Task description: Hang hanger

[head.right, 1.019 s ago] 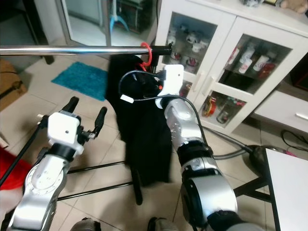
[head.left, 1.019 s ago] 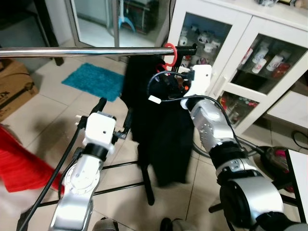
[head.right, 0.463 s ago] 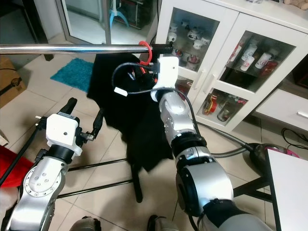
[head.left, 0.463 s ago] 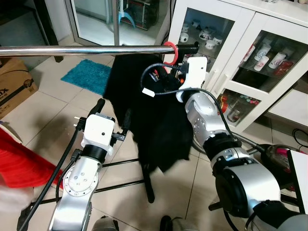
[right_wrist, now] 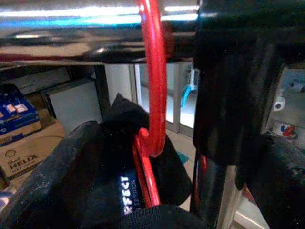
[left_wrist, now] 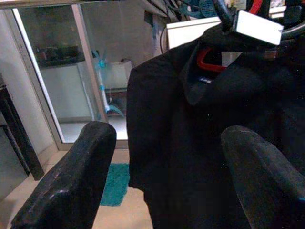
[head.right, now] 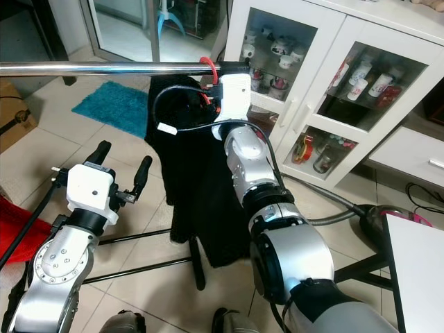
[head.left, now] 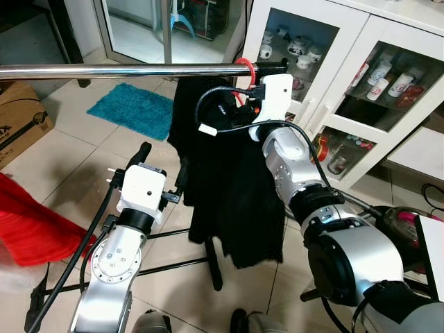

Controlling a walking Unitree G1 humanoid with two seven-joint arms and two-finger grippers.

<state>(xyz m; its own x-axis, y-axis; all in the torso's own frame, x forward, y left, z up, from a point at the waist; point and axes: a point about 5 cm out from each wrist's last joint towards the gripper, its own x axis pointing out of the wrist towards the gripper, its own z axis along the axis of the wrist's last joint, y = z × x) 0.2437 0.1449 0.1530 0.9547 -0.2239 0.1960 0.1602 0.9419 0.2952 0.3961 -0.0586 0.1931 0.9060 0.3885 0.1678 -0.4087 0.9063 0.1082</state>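
A red hanger's hook sits over the chrome rail near its right end. A black garment hangs from the hanger, down to near the floor. My right gripper is raised just under the rail, open, one finger on either side of the hanger's red neck and the collar. My left gripper is open lower down, left of the garment, with nothing between its fingers.
A white glass-door cabinet with mugs stands close behind on the right. The rack's black floor legs cross below the garment. A teal mat, a cardboard box and a red cloth lie to the left.
The black garment, flared out to the left half a second ago, has swung back and hangs straighter. My right wrist has risen closer under the rail. The left arm has stayed put.
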